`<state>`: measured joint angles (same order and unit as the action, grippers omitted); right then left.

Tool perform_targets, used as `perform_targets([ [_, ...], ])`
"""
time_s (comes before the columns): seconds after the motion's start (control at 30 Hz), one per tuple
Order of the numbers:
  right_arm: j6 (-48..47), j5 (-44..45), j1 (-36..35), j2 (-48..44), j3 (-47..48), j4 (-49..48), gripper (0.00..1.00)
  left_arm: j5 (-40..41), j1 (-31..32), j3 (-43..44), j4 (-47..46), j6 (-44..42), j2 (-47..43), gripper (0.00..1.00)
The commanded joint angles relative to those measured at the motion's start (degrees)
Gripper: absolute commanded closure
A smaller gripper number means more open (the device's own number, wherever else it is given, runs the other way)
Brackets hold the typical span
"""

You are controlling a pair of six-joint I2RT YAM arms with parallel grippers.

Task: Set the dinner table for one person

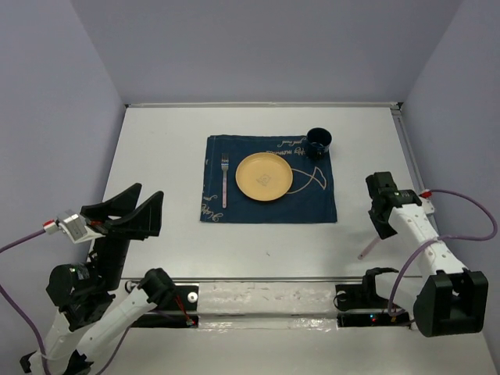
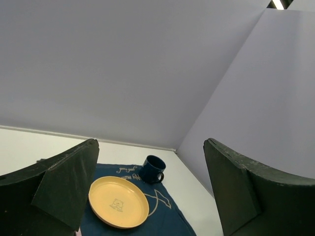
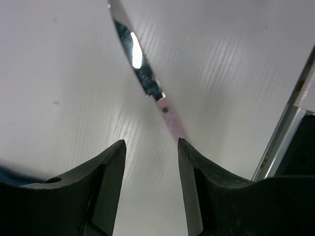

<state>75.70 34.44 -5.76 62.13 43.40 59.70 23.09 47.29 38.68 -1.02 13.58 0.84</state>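
Left gripper (image 1: 133,209): jaws wide open, empty, at near-left of white tabletop (image 1: 156,148). Centre: blue mat (image 1: 234,209) carrying 1 fork (image 1: 224,181), 1 yellow plate (image 1: 264,176), 1 dark mug (image 1: 318,142). Right gripper (image 3: 150,142): jaws parted, gripping nothing; pink-handled knife (image 3: 147,81) flat on tabletop just ahead.

The white dinner table (image 1: 156,172) is a plain, flat rectangle. A dark blue cloth mat (image 1: 316,207) with pale script lies flat on it, square to its edges. The mat sits about midway between the left and right edges, nearer the far edge than the near one. A knife (image 1: 368,249) with a pink handle and a shiny blade lies slantwise on the bare top near the right edge, apart from the mat's near right corner.
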Motion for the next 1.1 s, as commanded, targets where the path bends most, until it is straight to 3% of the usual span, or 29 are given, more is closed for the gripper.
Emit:
perform_targets([
  [0.0,-7.0,1.3,5.8,-1.6,-1.5,-2.0,0.47,4.9,1.6,2.2,-0.7,-1.7,-6.8,0.01],
  [0.33,-15.5,-6.7,7.6,5.7,-5.0,-12.8,0.47,5.2,3.7,2.1,-0.7,-2.2,-5.9,0.01],
  [0.6,-17.3,-12.0,8.2,11.3,-7.6,-19.4,0.55,4.8,3.7,2.0,-0.7,-2.1,-5.6,0.01],
  [0.77,-17.3,-12.7,8.2,10.6,-9.1,-23.0,0.67,4.6,3.7,2.0,-0.6,-2.0,-5.1,0.01],
  [0.93,-18.4,-12.4,8.2,11.4,-8.3,-21.8,0.66,4.6,3.7,1.9,-0.5,-2.1,-4.8,0.02],
  [1.07,-19.5,-9.8,8.2,5.7,-7.3,-19.9,0.62,4.6,3.7,1.9,-0.5,-2.2,-4.7,0.02],
])
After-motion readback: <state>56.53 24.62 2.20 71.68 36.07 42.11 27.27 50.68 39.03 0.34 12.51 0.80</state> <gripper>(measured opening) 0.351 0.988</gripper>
